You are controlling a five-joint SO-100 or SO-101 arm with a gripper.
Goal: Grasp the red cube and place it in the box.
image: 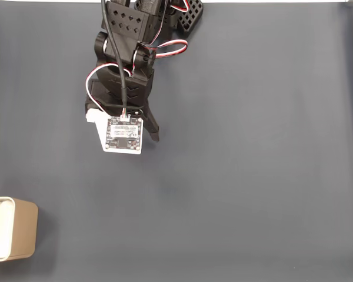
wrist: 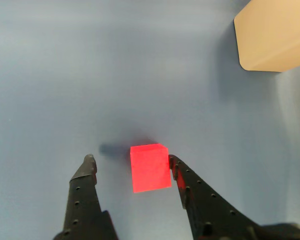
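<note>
While the end effector [wrist: 131, 162] is held with its fingers apart, the red cube [wrist: 150, 167] is seen on the desk [wrist: 90, 75] between them, touching the right finger; judged light and rigid, it is best gripped across its flat side faces.

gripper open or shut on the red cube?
Open. In the wrist view the small bright red cube sits between the black gripper fingers, with a gap on the left; the right finger looks against it.

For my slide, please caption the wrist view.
Open gripper brackets the red cube on the gray table.
</note>
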